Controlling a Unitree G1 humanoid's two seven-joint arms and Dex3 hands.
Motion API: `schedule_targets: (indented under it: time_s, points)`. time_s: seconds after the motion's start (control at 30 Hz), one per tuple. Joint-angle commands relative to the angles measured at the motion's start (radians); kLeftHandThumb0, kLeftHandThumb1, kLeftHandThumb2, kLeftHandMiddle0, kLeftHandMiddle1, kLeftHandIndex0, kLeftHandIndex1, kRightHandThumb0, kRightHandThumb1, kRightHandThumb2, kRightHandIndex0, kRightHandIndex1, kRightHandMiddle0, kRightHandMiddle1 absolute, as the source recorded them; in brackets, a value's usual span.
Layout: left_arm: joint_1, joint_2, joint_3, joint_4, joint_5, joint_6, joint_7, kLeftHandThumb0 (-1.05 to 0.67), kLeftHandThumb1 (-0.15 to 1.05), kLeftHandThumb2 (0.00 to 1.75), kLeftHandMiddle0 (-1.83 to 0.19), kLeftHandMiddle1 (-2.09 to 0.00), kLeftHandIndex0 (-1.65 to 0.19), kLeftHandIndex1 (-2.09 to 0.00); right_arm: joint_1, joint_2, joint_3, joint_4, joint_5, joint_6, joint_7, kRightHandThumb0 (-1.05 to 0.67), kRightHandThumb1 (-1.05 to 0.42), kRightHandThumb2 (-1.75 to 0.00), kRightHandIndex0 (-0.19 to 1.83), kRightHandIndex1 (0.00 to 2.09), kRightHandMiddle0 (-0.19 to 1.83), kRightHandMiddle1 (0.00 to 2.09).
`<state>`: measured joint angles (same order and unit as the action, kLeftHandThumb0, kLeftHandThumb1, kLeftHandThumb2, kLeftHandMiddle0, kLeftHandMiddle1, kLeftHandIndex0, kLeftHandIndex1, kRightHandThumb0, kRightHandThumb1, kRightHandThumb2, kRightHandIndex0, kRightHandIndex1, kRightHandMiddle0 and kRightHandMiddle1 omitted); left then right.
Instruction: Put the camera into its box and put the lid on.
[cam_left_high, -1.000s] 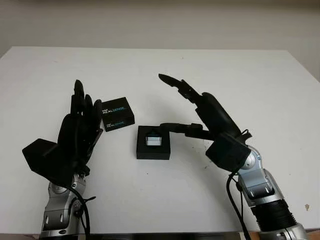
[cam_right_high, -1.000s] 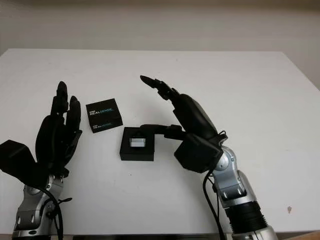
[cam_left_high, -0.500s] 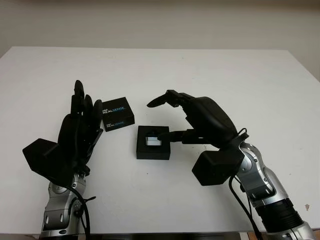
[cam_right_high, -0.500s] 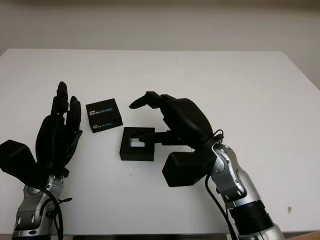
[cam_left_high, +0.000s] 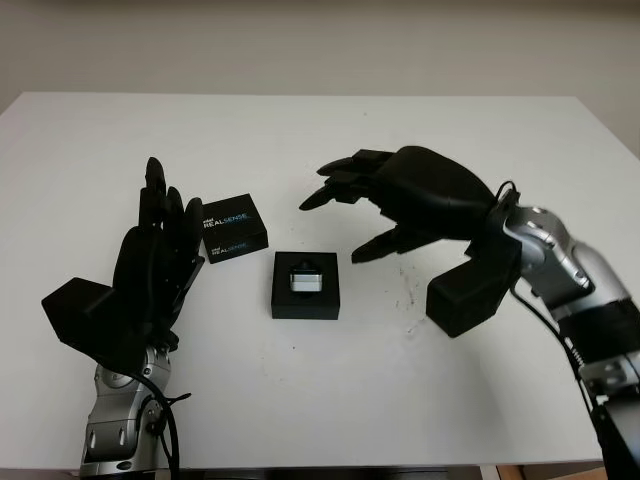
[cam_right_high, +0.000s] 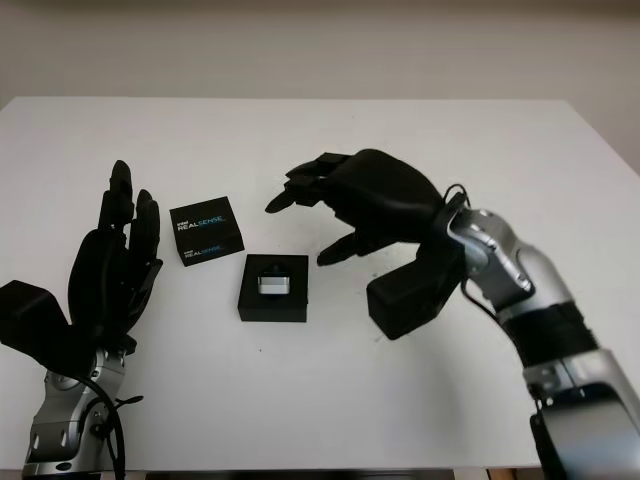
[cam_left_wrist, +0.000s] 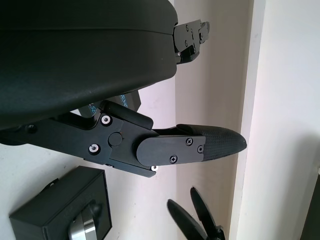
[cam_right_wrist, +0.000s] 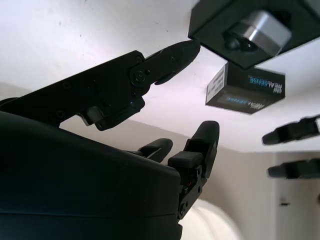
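Note:
A small black box (cam_left_high: 306, 287) stands open at mid-table, and the silver camera (cam_left_high: 305, 281) sits inside it; the right wrist view shows the camera (cam_right_wrist: 255, 31) in the box too. The lid (cam_left_high: 234, 227), black with REALSENSE lettering, lies flat just behind and left of the box. My right hand (cam_left_high: 342, 225) hovers open above the table, palm down, a little right of and behind the box, touching nothing. My left hand (cam_left_high: 165, 228) stands upright and open at the left, close beside the lid, holding nothing.
The white table (cam_left_high: 330, 380) runs bare in front of the box and out to the right. Its far edge meets a pale wall. A faint scuff mark (cam_left_high: 405, 297) lies on the table right of the box.
My right hand has drawn its thumb away from the box's right rim and swung right, turning palm down. The camera stays in the box. The left hand and lid have not moved.

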<state>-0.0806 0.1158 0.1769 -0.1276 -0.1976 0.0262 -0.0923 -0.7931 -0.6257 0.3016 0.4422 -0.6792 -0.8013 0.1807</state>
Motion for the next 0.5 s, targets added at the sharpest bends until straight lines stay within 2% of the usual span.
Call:
schedule_targets:
  time_s: [0.0,0.33,0.47]
  points:
    - [-0.005,-0.003,-0.004,-0.008,0.003,0.002,0.002,-0.73,1.05,0.43,0.19,0.00,0.19,0.00,-0.049,-0.029,0.009,0.019,-0.019,-0.033,-0.012,-0.38,-0.81,-0.05,0.37,0.23,0.48,0.45]
    - [-0.003,-0.014,-0.013,-0.014,0.004,0.005,0.011,-0.71,1.05,0.43,0.19,0.00,0.19,0.00,-0.203,-0.034,0.063,0.174,-0.175,-0.207,-0.211,-0.31,-0.86,-0.06,0.41,0.22,0.52,0.45]
    - [-0.003,-0.015,-0.016,-0.013,0.008,0.004,0.017,-0.72,1.05,0.43,0.19,0.00,0.19,0.00,-0.233,-0.024,0.097,0.214,-0.218,-0.235,-0.271,-0.33,-0.86,-0.06,0.40,0.22,0.51,0.45]
